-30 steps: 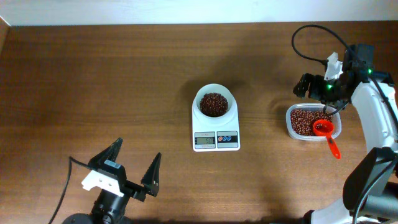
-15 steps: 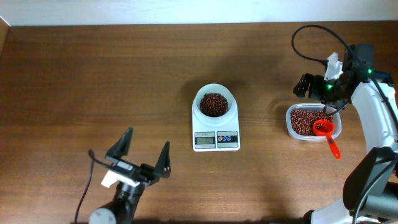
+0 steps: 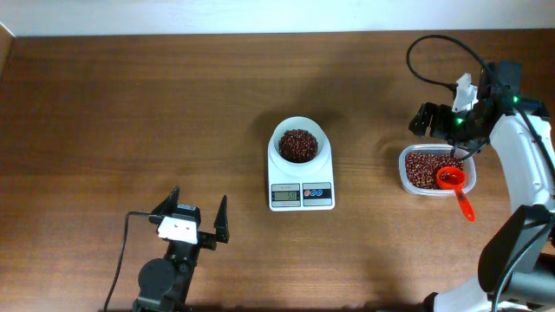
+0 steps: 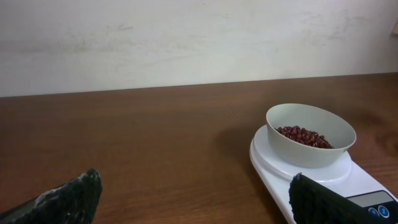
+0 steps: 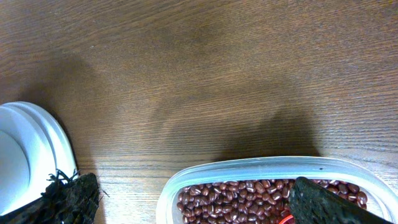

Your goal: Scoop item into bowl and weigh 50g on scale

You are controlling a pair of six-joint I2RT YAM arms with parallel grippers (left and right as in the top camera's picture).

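The white bowl point(image 3: 299, 130) holds a heap of red-brown beans point(image 3: 298, 145) and stands on the white scale point(image 3: 301, 198) at the table's middle. It also shows in the left wrist view as the bowl point(image 4: 309, 149) with beans point(image 4: 305, 135) on the scale point(image 4: 273, 165). My left gripper point(image 3: 192, 223) is open and empty, low over the table, left of and nearer than the scale; its fingers frame bare wood point(image 4: 193, 193). My right gripper point(image 3: 442, 130) is open and empty above the far edge of the clear container point(image 5: 186, 193).
A clear plastic container point(image 3: 408, 178) of beans sits at the right, with a red scoop point(image 3: 453, 179) resting in it, handle pointing toward the front. The container's rim point(image 5: 249, 167) shows in the right wrist view. A black cable loops above the right arm.
My left gripper has dropped lower toward the table and shifted a little right, staying open. The right arm, scoop, bowl and scale have not moved.
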